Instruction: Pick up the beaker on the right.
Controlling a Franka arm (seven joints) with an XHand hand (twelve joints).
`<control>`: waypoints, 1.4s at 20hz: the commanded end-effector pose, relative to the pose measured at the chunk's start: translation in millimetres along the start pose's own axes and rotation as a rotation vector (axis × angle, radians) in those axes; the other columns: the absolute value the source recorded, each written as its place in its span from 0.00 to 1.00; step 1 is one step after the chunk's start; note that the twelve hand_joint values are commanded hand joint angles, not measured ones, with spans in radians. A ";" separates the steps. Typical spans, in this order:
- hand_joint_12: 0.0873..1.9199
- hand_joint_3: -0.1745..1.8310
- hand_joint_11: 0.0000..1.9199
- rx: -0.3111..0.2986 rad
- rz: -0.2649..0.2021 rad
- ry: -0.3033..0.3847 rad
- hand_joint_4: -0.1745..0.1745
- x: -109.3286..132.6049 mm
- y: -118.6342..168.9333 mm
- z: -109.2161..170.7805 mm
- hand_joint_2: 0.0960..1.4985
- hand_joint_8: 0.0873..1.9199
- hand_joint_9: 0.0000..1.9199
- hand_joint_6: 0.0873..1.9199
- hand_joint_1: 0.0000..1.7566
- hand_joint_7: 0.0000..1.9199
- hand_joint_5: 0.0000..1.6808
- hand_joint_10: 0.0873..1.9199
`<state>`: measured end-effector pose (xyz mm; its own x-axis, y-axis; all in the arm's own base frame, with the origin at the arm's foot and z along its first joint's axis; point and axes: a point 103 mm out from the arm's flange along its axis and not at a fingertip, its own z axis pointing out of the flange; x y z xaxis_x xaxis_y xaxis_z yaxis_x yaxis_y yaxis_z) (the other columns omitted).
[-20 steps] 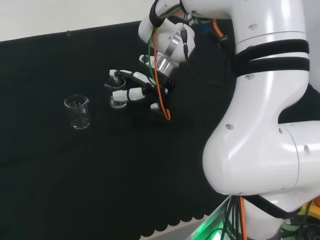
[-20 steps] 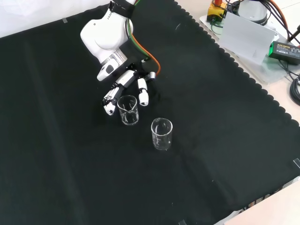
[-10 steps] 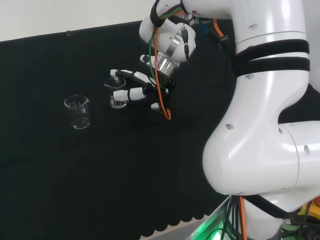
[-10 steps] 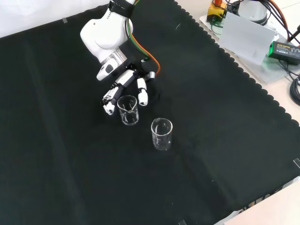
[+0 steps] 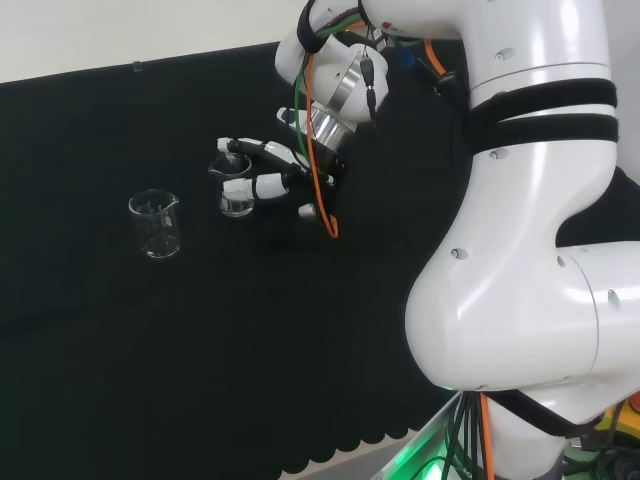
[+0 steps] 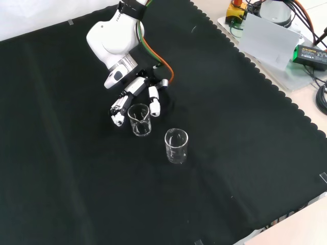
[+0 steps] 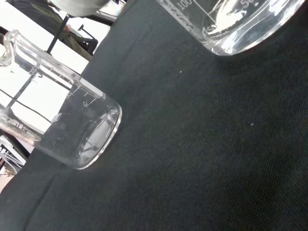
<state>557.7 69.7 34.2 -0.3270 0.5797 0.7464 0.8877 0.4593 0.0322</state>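
Observation:
Two clear empty beakers stand upright on the black cloth. In the head view the right beaker (image 5: 236, 205) sits between the spread fingers of my hand (image 5: 268, 184), and the other beaker (image 5: 156, 225) stands apart to its left. In the front view the hand (image 6: 137, 87) reaches down from the top, with a finger on each side of the nearer beaker (image 6: 140, 121); the fingers are straight and not curled round it. The second beaker (image 6: 176, 145) stands lower right. The wrist view has the flanked beaker's base (image 7: 231, 24) close by and the other beaker (image 7: 77, 130) farther off.
The arm's white links (image 5: 520, 220) stand at the head view's right. Beyond the cloth's scalloped right edge in the front view lie a white box (image 6: 268, 38) and cables (image 6: 319, 92). Bare black cloth (image 6: 76, 194) lies around the beakers.
The wrist and hand have edged slightly to the left in the front view. Both beakers stand where they were, and the fingers keep the same spread.

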 end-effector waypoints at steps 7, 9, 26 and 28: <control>0.56 0.00 0.00 -0.001 0.001 -0.006 0.28 0.9 2.9 1.8 0.56 0.29 0.13 0.00 0.42 0.10 0.17 0.32; 0.57 0.00 0.00 -0.001 0.007 -0.011 0.28 1.8 4.7 3.3 0.56 0.29 0.13 0.00 0.42 0.10 0.18 0.31; 0.68 0.00 0.04 -0.072 -0.005 -0.021 0.45 7.7 18.9 12.2 0.66 0.26 0.30 0.28 0.52 0.32 0.51 0.27; 0.69 0.03 0.09 -0.092 -0.009 -0.014 0.81 9.4 20.9 10.6 0.69 0.26 0.36 0.35 0.58 0.39 0.62 0.27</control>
<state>566.5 84.3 29.2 -0.3272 0.5966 0.7328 0.9061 0.4183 0.0641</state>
